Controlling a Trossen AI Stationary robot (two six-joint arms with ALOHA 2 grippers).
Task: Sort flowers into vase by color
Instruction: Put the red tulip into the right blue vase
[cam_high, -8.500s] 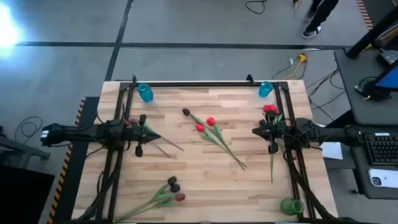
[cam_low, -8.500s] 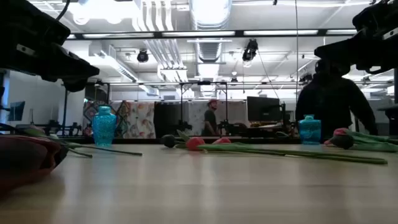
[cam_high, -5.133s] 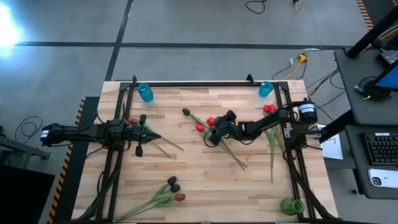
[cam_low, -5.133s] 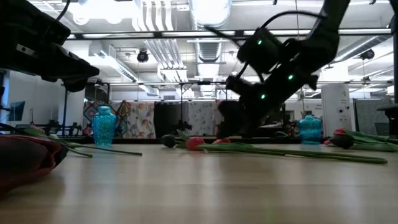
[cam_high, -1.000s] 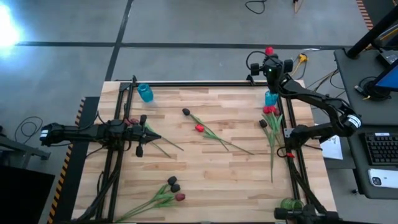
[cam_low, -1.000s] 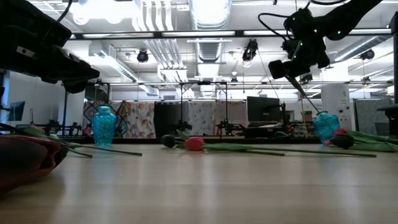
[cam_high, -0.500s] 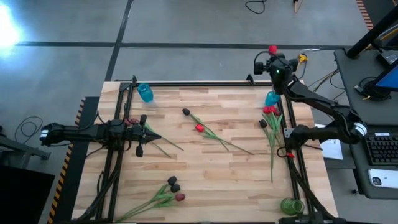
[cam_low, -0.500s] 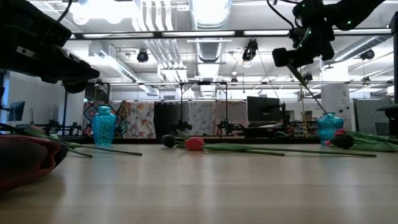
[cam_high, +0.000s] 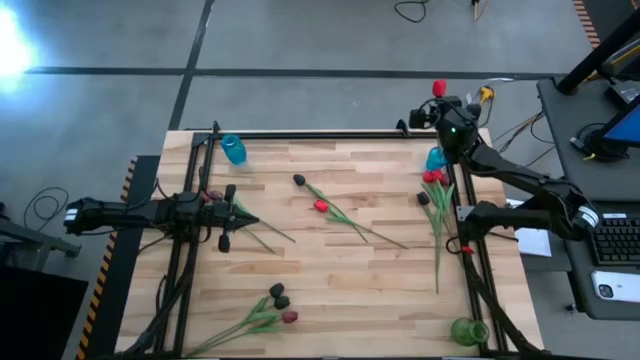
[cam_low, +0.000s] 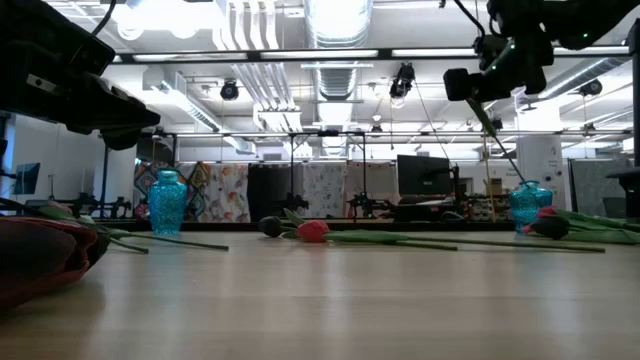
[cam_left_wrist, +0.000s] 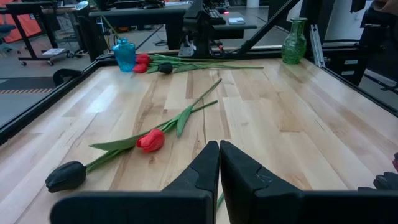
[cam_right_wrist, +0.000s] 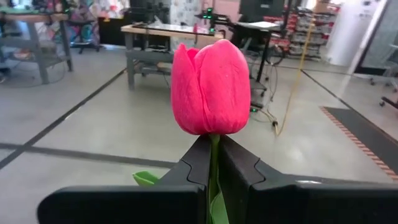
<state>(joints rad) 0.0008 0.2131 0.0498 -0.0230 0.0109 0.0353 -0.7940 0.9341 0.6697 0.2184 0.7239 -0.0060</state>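
Right gripper (cam_high: 437, 103) clamped on red tulip (cam_right_wrist: 209, 87), upper right of high view, above blue vase (cam_high: 436, 158); stems (cam_high: 437, 225) beside. Left gripper (cam_left_wrist: 219, 163) closed, empty, left-centre.

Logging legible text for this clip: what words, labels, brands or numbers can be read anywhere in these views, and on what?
None can be read.
Blue vases, green vase: no labels visible.
Arms, right gripper shut on the red tulip, left gripper shut: no readable markings.
Paper sheet beside the table: print too small to read.
Room behind: nothing legible.
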